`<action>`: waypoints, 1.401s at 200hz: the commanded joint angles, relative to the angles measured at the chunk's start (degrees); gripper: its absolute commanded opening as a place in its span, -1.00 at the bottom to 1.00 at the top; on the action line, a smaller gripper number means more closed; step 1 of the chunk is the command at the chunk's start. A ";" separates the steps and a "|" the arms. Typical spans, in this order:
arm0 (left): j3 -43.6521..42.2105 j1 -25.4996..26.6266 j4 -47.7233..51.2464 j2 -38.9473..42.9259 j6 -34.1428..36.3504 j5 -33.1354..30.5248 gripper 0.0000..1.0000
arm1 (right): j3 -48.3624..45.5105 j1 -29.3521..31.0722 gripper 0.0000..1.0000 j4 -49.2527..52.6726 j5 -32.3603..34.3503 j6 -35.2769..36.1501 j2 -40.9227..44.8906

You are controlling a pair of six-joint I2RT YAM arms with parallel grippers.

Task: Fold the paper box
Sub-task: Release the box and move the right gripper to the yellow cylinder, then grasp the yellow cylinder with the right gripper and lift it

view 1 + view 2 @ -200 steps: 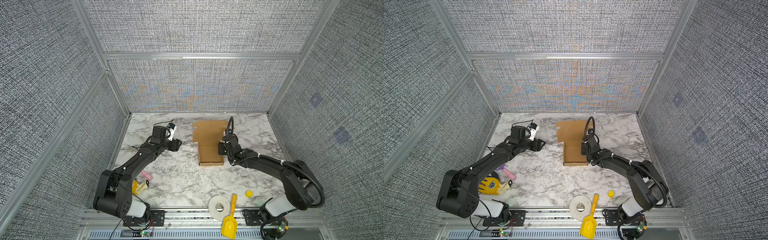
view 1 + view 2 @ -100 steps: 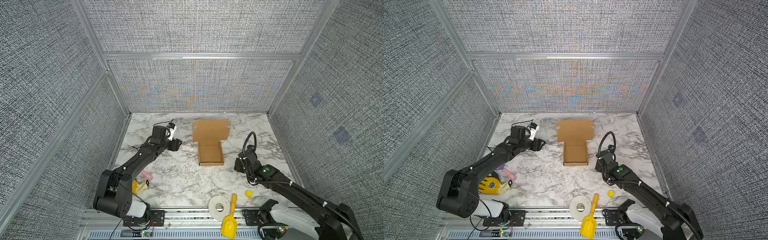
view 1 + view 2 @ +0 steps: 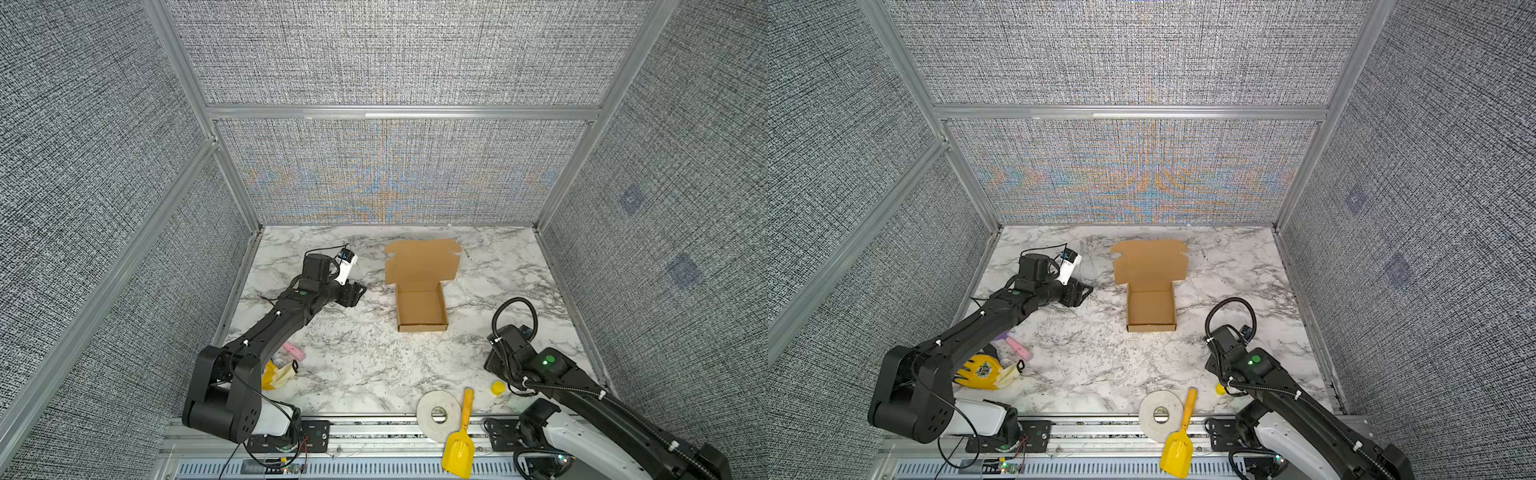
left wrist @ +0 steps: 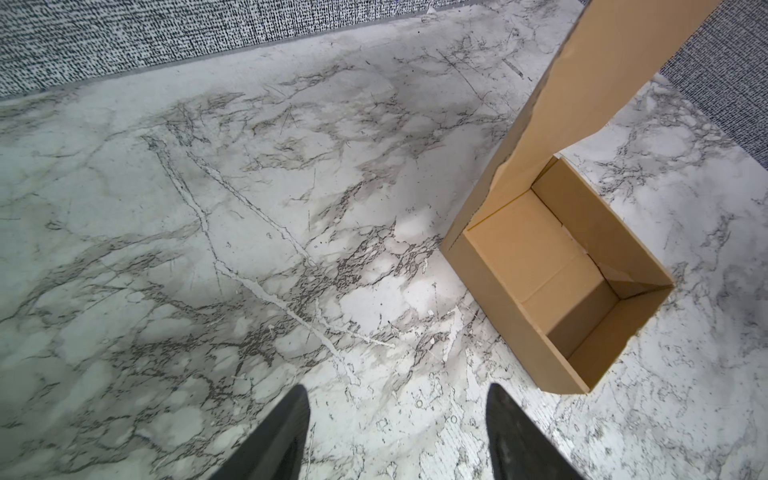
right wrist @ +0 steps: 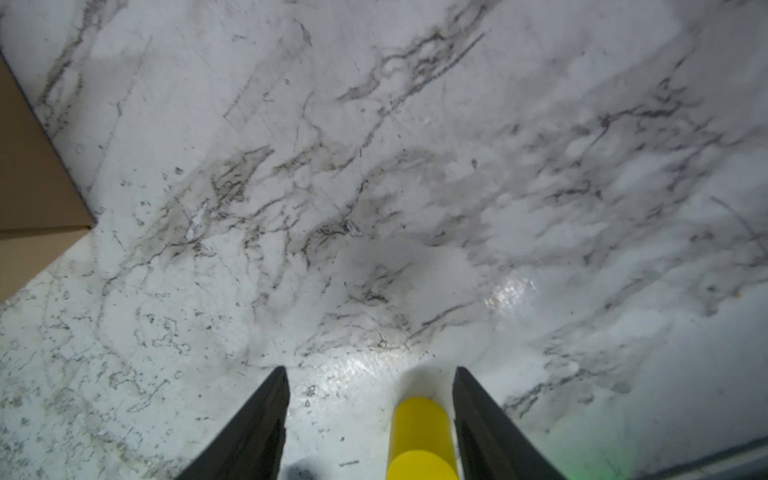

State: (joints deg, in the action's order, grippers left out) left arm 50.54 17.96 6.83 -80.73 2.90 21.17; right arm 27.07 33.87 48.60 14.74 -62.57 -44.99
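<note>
1. The box (image 3: 419, 305) sits on the counter (image 3: 353, 365), about midway across and toward the back wall in both top views.
2. Its tray is formed, with four walls up and nothing inside. The lid is open and rises from the tray's far side, as the left wrist view (image 4: 540, 266) shows.
3. The left gripper (image 4: 395, 390) hangs over bare counter to the left of the box, apart from it. Its jaws stand wide and hold nothing.
4. In a top view the left gripper (image 3: 1081, 293) points toward the box.
5. The right gripper (image 5: 370, 374) is low over the counter's front right part, well apart from the box. Only a box corner (image 5: 25, 187) shows at the edge of its wrist view.
6. Its jaws are spread. A small yellow cylinder (image 5: 419, 436) shows in the gap, close beside one finger and clear of the other, so it is not clamped.
7. A tape roll (image 3: 439, 414) and a yellow scoop (image 3: 459, 451) lie at the front edge.
</note>
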 commanded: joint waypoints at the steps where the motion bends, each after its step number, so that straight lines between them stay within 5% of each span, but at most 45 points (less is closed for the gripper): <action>1: -0.52 -0.11 -1.35 0.31 0.84 0.90 0.38 | -1.01 1.39 0.24 3.18 -1.62 -5.12 0.82; 168: -0.41 -0.51 -0.90 0.65 -0.08 2.06 0.38 | -3.95 5.77 -0.13 2.93 -3.14 -8.50 -1.07; 280: -1.03 -0.77 -1.83 0.81 0.09 2.26 0.38 | 2.96 6.04 -0.24 -0.67 -1.03 -3.38 -9.17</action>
State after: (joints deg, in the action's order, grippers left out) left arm 49.39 17.37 5.85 -80.16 2.92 22.65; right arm 27.81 39.86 49.39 11.90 -68.42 -51.66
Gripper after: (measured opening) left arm 0.691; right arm 0.379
